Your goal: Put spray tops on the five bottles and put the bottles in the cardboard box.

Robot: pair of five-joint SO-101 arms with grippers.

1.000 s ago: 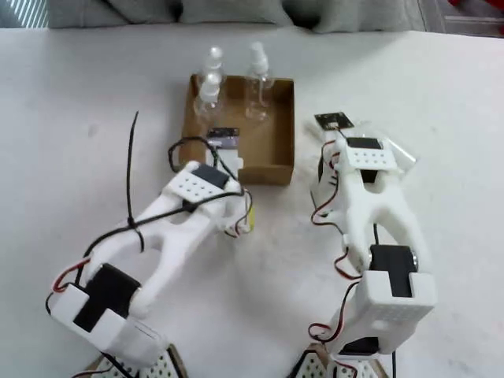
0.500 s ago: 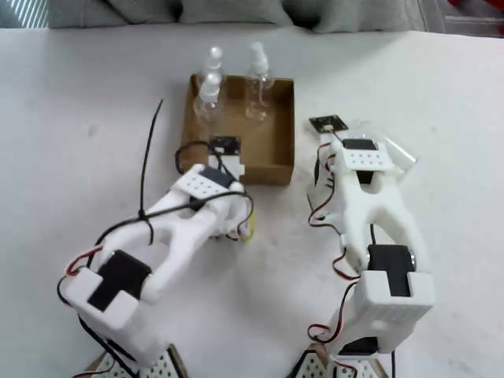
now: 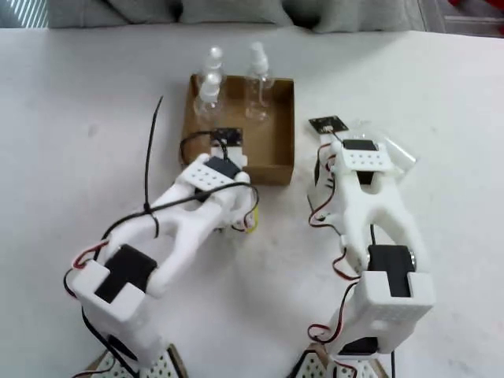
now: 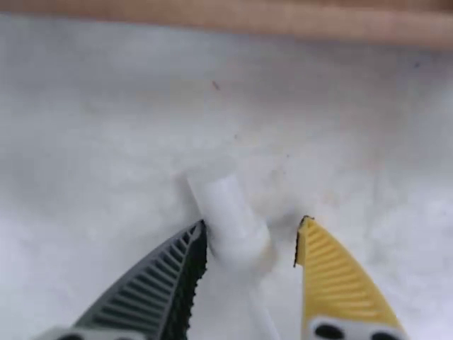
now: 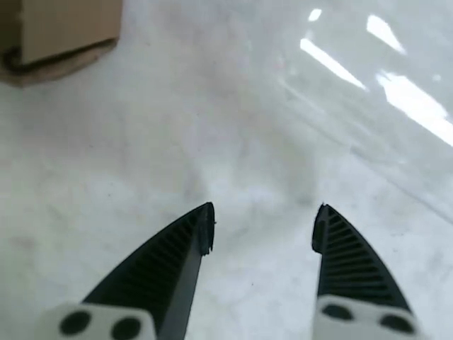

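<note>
A white spray top lies on the table just in front of the cardboard box. My left gripper is open around it: the grey finger touches it and the yellow finger stands a little apart. In the high view the left gripper sits by the box's near wall. Three clear bottles with spray tops stand at the box's far end. My right gripper is open over bare table, right of the box.
A clear plastic bottle lies on the table beside the right arm, and shows as shiny reflections in the right wrist view. A corner of the box is near that gripper. A black cable tie sticks up from the left arm.
My left arm has swung its elbow and settled its gripper low in front of the box. The right arm has barely moved.
</note>
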